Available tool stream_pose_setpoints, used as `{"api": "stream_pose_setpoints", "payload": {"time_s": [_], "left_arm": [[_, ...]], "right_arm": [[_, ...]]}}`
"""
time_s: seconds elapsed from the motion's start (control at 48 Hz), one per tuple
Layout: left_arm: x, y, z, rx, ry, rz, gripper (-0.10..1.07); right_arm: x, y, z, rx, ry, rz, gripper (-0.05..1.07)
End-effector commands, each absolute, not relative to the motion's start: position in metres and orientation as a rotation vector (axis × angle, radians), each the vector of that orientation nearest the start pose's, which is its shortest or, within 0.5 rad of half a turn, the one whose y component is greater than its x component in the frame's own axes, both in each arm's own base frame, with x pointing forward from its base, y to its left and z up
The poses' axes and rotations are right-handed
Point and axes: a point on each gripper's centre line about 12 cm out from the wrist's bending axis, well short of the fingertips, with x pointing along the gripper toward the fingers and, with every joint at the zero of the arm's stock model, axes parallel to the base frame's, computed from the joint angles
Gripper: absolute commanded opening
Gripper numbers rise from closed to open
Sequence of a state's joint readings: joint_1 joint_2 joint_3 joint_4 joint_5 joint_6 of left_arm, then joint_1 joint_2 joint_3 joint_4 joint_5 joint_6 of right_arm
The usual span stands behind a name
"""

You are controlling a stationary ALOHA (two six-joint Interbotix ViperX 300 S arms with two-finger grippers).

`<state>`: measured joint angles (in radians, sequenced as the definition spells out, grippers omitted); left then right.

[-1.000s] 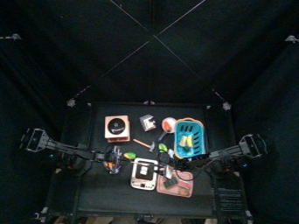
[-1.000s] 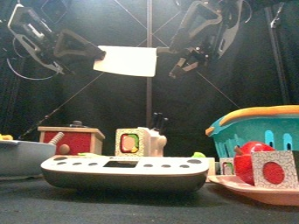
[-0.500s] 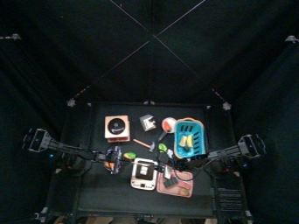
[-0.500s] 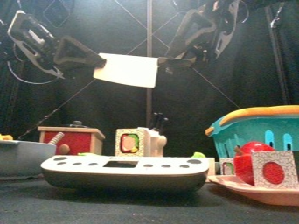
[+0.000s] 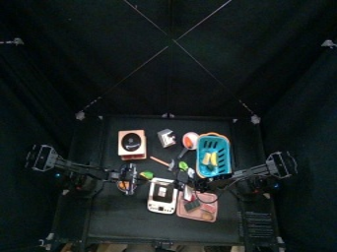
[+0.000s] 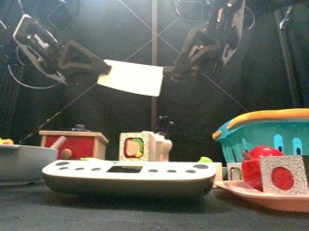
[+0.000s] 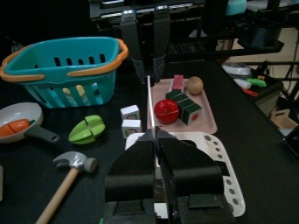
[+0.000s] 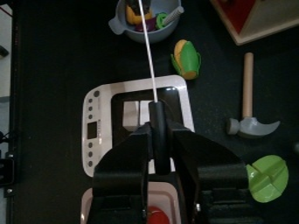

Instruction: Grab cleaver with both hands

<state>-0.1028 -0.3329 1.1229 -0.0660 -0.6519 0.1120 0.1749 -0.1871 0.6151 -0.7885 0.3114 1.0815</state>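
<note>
Front view: the cleaver (image 6: 132, 78) is held in the air, tilted, high above the white scale (image 6: 126, 176) on the table, with the left gripper (image 6: 99, 65) clamped on one end and the right gripper (image 6: 173, 69) at the other. In the right wrist view the blade is seen edge-on as a thin line (image 8: 156, 70) running away from that gripper's (image 8: 156, 129) jaws, which are around the black handle. In the left wrist view the thin blade (image 7: 149, 105) is pinched between the left gripper's (image 7: 152, 138) jaws, above the pink tray (image 7: 201, 131).
</note>
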Motion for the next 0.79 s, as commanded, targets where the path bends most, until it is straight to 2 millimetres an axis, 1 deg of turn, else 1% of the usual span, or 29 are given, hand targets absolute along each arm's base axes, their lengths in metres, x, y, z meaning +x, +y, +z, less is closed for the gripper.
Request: {"api": "stream_pose_setpoints", "payload": {"time_s": [0.0,0.146,0.25,0.542,0.771], "left_arm": [[0.288,-0.025,0.206,0.068,0.114,-0.066,0.34],[0.284,-0.025,0.199,0.068,0.14,-0.07,0.34],[0.282,-0.026,0.192,0.067,0.16,-0.072,0.34],[0.284,-0.026,0.184,0.073,0.19,-0.073,0.34],[0.285,-0.026,0.175,0.072,0.223,-0.074,0.34]], "right_arm": [[0.368,0.036,0.256,0.195,0.576,-0.144,0.41],[0.365,0.035,0.262,0.197,0.562,-0.141,0.31],[0.364,0.035,0.259,0.195,0.568,-0.142,0.28],[0.367,0.036,0.25,0.188,0.591,-0.141,0.28],[0.369,0.041,0.234,0.18,0.633,-0.135,0.28]]}}
